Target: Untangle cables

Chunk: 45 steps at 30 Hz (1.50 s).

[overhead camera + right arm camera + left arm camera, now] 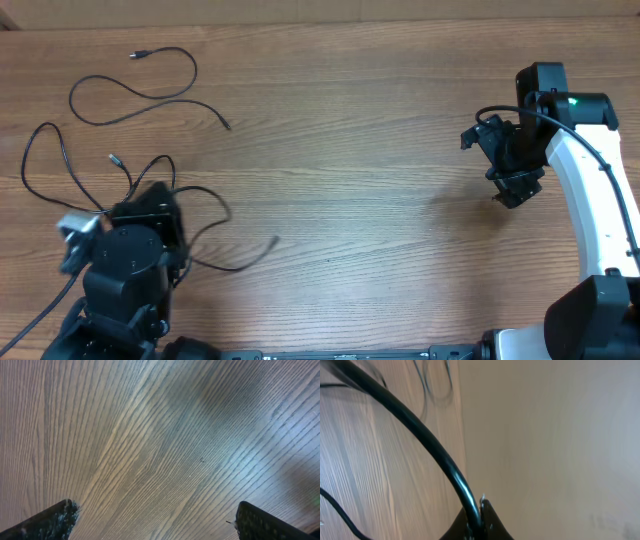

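Observation:
One thin black cable lies apart in a loose loop at the far left of the table. Other black cables loop around my left arm, and one end trails out to the right. My left gripper is high over this bunch. In the left wrist view its jaws are shut on a black cable that runs up and left from the jaws. My right gripper is far to the right, open and empty, with its fingers spread wide over bare wood.
The wooden table fills the view. Thicker black wires run along the right arm. In the left wrist view, a pale wall shows beyond the table edge.

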Tool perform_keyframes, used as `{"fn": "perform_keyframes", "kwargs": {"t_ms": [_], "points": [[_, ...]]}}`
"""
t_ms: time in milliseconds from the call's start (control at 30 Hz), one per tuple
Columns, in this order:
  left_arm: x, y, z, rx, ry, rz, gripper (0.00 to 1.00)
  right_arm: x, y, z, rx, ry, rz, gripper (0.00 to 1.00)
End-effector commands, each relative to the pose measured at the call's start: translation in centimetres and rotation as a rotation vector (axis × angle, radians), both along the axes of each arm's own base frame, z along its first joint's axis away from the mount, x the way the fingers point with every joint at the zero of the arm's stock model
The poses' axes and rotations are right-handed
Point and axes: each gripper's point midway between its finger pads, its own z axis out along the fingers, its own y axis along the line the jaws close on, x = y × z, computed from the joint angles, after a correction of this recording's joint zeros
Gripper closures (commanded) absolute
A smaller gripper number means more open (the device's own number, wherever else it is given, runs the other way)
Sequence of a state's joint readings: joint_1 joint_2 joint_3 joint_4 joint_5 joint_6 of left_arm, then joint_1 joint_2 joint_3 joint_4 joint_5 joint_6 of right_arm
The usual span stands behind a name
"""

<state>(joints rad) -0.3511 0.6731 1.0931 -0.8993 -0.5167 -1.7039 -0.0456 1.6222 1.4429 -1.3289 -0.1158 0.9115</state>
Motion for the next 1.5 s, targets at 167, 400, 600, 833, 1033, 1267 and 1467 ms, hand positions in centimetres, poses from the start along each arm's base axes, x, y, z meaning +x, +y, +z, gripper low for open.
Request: {"fn": "perform_keyframes", "kwargs": {"t_ms": [167, 400, 600, 833, 1033, 1267, 1467], "points": [[-5.7, 9.9, 2.8, 0.318, -0.028, 0.577, 0.96, 0.3, -0.1, 0.7, -0.004, -0.026, 0.001, 0.0], [-9.9, 13.0, 4.4, 0.545, 0.017, 0.811, 0.96, 0.3, -0.1, 0.7, -0.004, -0.026, 0.001, 0.0], [-12.4, 14.8, 5.1, 0.709, 0.178, 0.928, 0.96, 0.3, -0.1, 0.7, -0.004, -0.026, 0.001, 0.0], [-13.3, 16.6, 3.8, 0.764, 0.408, 1.002, 0.96, 0.3, -0.1, 0.7, -0.004, -0.026, 0.001, 0.0], [-10.2, 18.1, 1.3, 0.797, 0.655, 0.921, 0.96, 0.3, -0.1, 0.7, -0.004, -0.026, 0.001, 0.0], [-7.2, 20.6, -2.4, 0.789, 0.869, 0.895, 0.96, 0.3, -0.1, 0.7, -0.004, -0.026, 0.001, 0.0], [-6.6, 22.4, -5.3, 0.761, 1.015, 0.88, 0.96, 0.3, -0.1, 0.7, -0.004, -0.026, 0.001, 0.0]]}}
